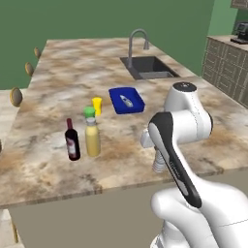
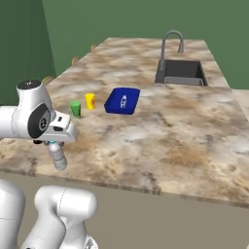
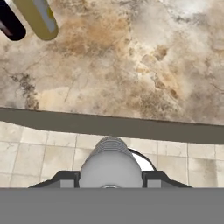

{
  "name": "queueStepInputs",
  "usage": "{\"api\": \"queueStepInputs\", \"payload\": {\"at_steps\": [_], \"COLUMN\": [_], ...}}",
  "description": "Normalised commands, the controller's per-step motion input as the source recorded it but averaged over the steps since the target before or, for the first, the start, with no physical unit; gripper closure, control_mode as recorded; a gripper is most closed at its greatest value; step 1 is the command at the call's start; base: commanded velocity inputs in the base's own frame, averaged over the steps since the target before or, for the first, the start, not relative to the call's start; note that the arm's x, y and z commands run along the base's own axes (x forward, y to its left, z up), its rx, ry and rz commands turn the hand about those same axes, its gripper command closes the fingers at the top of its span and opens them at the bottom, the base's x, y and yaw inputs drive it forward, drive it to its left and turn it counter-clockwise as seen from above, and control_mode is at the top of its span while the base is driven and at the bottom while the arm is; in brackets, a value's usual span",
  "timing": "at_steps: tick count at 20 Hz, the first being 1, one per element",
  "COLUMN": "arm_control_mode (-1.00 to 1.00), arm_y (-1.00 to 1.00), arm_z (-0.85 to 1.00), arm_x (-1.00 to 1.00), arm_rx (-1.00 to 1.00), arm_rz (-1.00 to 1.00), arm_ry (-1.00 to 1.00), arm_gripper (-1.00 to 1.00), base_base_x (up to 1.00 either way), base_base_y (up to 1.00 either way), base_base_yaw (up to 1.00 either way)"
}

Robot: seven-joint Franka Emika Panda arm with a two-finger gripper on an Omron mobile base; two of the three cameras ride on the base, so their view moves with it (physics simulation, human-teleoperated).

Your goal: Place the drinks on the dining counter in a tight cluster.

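Note:
My gripper [image 2: 50, 142] is shut on the small clear water bottle [image 2: 59, 156], which hangs upright right at the front edge of the dining counter [image 2: 185, 126]. In the hand view the bottle [image 3: 111, 159] sits between my fingers [image 3: 65, 179], with floor tiles under it and the counter's edge just ahead. The left base view shows the bottle [image 1: 157, 163] below my arm. The dark wine bottle [image 1: 72, 141] and the yellow bottle [image 1: 92, 138] stand side by side on the counter [image 1: 72, 72], to the left of the held bottle. Their bottoms, the wine bottle [image 3: 11, 24] and the yellow bottle [image 3: 38, 17], appear at the hand view's upper left.
A green cup [image 1: 89, 112] and a yellow cup [image 1: 97, 105] stand behind the two bottles. A blue tray [image 1: 126, 100] lies to their right. Farther back are the dark sink [image 1: 149, 67] and curved faucet [image 1: 135, 41]. Stools line the counter's left side.

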Motion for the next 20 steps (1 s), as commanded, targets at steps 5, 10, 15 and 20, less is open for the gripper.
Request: {"api": "queueStepInputs", "payload": {"at_steps": [5,10,15,20], "arm_control_mode": [1.0,1.0,1.0,-1.0], "arm_y": [0.0,0.0,0.0,0.0], "arm_z": [0.0,0.0,0.0,0.0], "arm_x": [0.0,0.0,0.0,0.07], "arm_rx": [0.0,0.0,0.0,0.0], "arm_rz": [0.0,0.0,0.0,0.0], "arm_ry": [0.0,0.0,0.0,0.01], "arm_gripper": [1.0,1.0,1.0,1.0], "base_base_x": [0.81,0.38,0.0,0.0], "base_base_y": [0.41,0.14,0.0,0.0], "base_base_yaw": [-0.28,-0.14,0.0,0.0]}}
